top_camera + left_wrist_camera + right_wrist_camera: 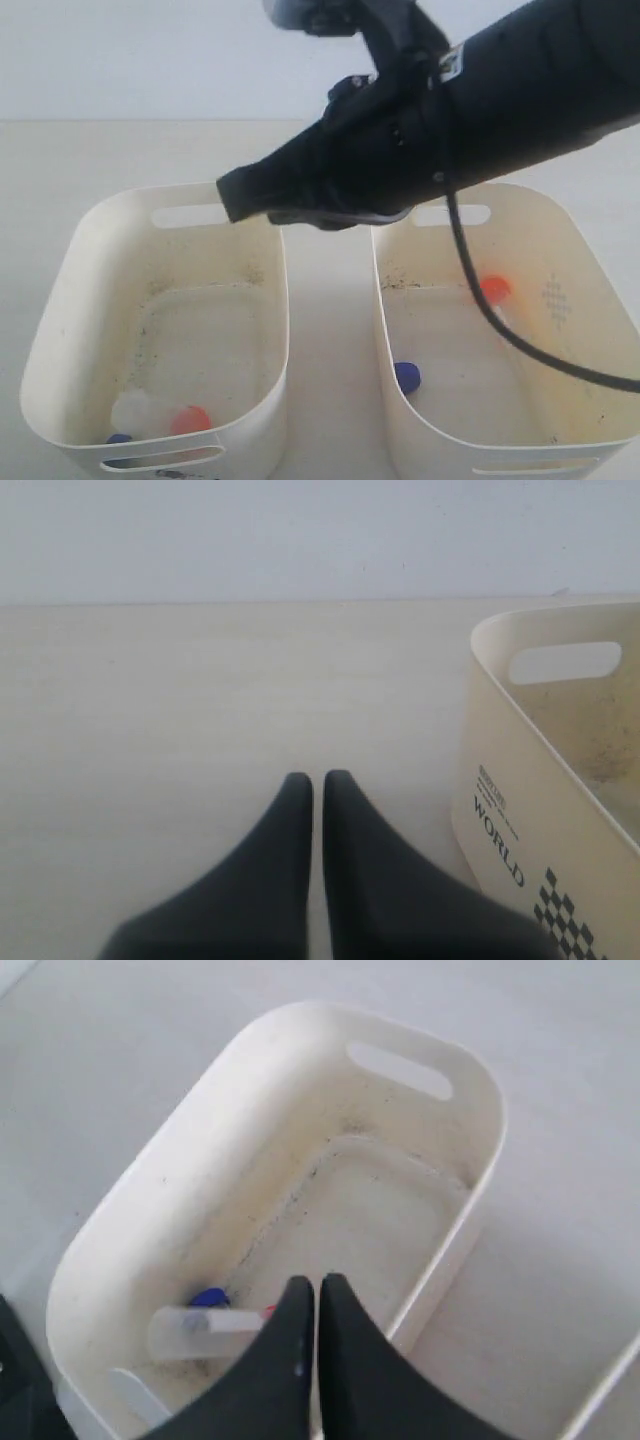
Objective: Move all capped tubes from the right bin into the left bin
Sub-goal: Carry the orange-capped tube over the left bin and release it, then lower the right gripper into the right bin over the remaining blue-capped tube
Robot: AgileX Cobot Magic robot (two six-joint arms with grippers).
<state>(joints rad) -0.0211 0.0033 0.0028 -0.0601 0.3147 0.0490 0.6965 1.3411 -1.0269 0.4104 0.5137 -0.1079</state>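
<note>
The right bin (600, 260), with a dotted diamond on its wall, holds two capped tubes: one with an orange-red cap (494, 290) and one with a blue cap (407, 376). The grimy left bin (70, 300) holds an orange-red-capped tube (188, 420) and a blue-capped one (120, 438), seen in the right wrist view as a clear tube (195, 1328) beside a blue cap (208, 1298). My right gripper (230, 203) reaches across above the left bin's back rim, shut (317, 1286) and empty. My left gripper (317, 779) is shut over bare table beside a bin (520, 780).
A black cable (520, 340) from the right arm hangs across the right bin. A narrow strip of table (330, 330) separates the two bins. The bin wall in the left wrist view carries "WORLD" lettering (497, 838).
</note>
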